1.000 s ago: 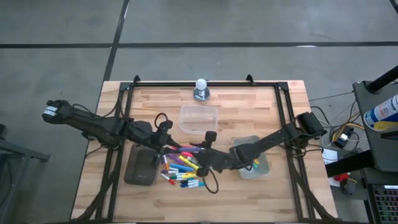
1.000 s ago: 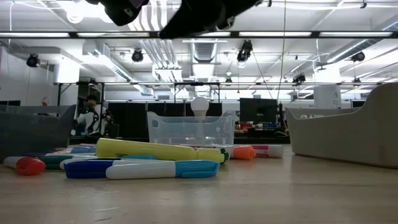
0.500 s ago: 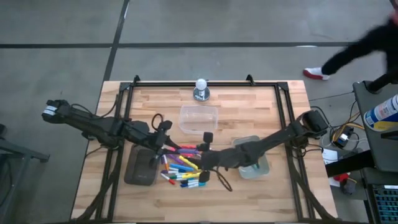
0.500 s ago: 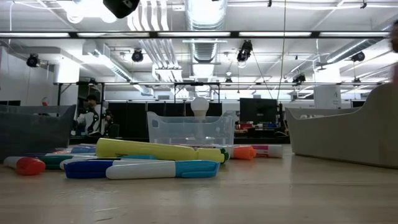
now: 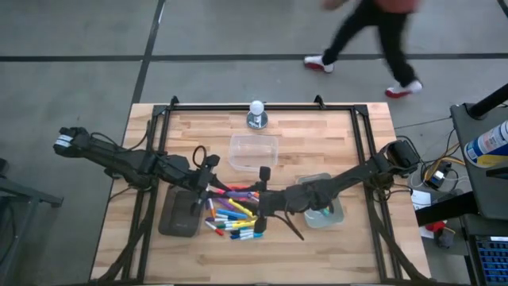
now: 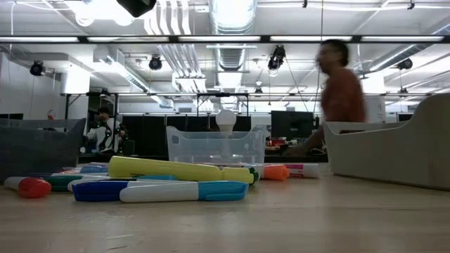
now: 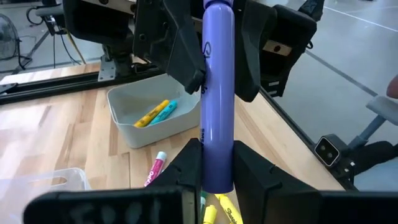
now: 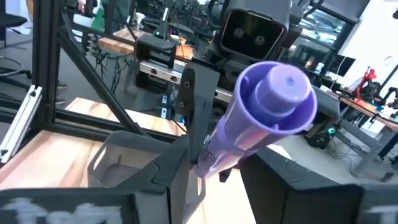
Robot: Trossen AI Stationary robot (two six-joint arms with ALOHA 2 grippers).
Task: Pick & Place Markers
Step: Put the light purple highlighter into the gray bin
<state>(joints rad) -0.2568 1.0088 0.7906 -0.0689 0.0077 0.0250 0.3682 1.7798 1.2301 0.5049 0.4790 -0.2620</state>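
Observation:
A purple marker (image 5: pixel 240 193) hangs level above the pile of markers (image 5: pixel 234 219), which lies on the table's middle and near part and shows in the low view (image 6: pixel 162 180). My left gripper (image 5: pixel 225 191) is shut on the end toward the table's left. My right gripper (image 5: pixel 254 195) is part open around the other end, which points straight at the right wrist camera (image 8: pixel 277 93). In the left wrist view the purple marker (image 7: pixel 217 93) runs from my left gripper (image 7: pixel 217 171) up to my right gripper (image 7: pixel 219 62). My left gripper pinches the purple marker's near end (image 7: pixel 217 155) between its two fingers, coming level from the table's left, fingers along the marker. The marker is lifted clear. My right gripper has a finger (image 7: pixel 189 59) on each side of the marker's other end (image 7: pixel 217 68), coming level from the table's right; the marker reaches far back between the fingers (image 8: pixel 180 174).
A clear tub (image 5: pixel 254 151) stands behind the grippers. A pale bin (image 5: pixel 321 203) on the right holds yellow and teal markers (image 7: pixel 155 113). A dark grey tray (image 5: pixel 179 214) lies on the left. A white bulb-shaped object (image 5: pixel 256 114) stands at the far edge. A person (image 5: pixel 373 36) walks past.
My right gripper has risen higher over the pile and moved a little, coming up around the purple marker's free end. Its cable loop has swung toward the right. A person has walked in beyond the far edge.

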